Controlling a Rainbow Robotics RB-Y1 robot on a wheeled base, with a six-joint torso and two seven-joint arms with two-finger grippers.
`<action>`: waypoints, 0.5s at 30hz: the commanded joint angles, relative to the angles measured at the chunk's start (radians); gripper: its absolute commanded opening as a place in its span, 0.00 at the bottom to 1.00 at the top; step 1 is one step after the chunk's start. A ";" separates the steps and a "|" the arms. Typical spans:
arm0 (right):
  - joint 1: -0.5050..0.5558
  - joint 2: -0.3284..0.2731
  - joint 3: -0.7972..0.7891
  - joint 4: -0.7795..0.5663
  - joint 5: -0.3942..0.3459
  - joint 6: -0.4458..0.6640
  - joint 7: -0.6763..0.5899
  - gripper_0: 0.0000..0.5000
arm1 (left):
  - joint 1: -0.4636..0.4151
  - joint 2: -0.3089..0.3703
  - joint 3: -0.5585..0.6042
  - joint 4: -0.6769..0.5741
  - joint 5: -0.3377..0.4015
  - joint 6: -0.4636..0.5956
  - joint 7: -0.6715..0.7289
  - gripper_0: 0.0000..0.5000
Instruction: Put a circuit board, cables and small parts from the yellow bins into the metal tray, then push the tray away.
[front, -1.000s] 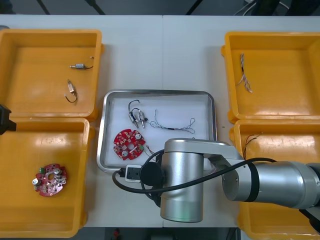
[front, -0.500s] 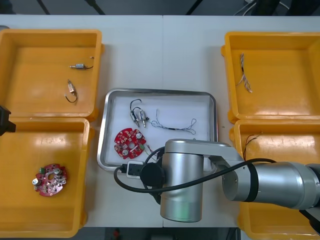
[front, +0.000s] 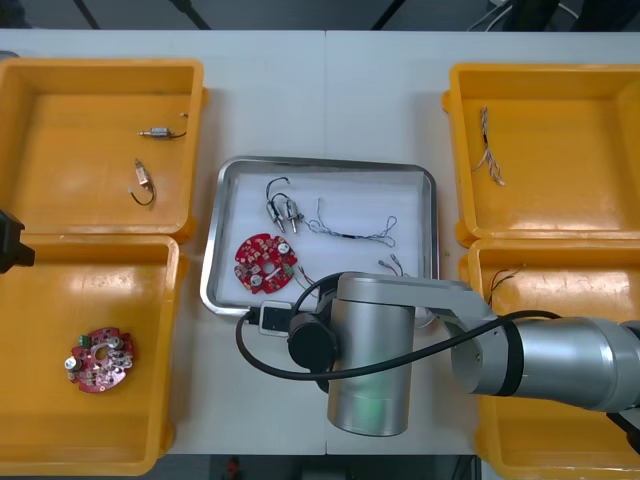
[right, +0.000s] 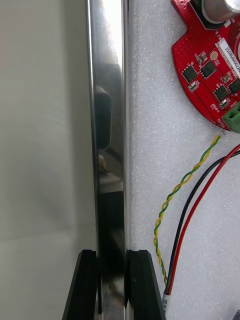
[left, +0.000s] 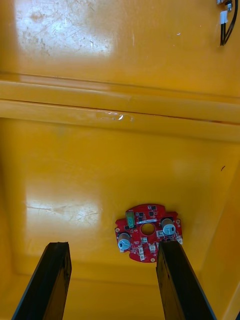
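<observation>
The metal tray (front: 325, 162), white inside, lies between the yellow bins. It holds a red circuit board (front: 265, 264), thin cables (front: 350, 232) and small metal parts (front: 283, 212). My right gripper (right: 112, 255) is shut on the tray's shiny near rim (right: 107, 125), one finger on each side of it. In the front view the right arm (front: 370, 360) hides that grip. Just inside the rim lie the board (right: 212, 75) and a twisted yellow-green cable (right: 175, 210) beside red and black wires. My left gripper (left: 112, 250) hangs open above the near left bin, over a second circuit board (left: 147, 237).
The far left bin (front: 100, 70) holds two small metal parts (front: 155, 133). A cable (front: 488, 155) lies in the far right bin, and another (front: 505, 275) in the near right bin. Bare table stretches beyond the tray's far edge.
The tray has slid away from me and slightly to the right, with its contents. The right arm has followed it. The left arm has stayed still.
</observation>
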 joint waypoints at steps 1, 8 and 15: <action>-0.074 -0.028 0.014 0.027 0.013 -0.026 -0.002 0.00 | 0.023 0.042 0.021 -0.026 0.011 0.011 -0.022 1.00; -0.131 -0.022 0.014 0.119 0.015 -0.064 0.021 0.00 | 0.023 0.042 0.021 -0.026 0.011 0.011 -0.022 1.00; -0.190 -0.020 0.014 0.194 0.017 -0.092 0.064 0.00 | 0.023 0.042 0.021 -0.026 0.011 0.011 -0.022 1.00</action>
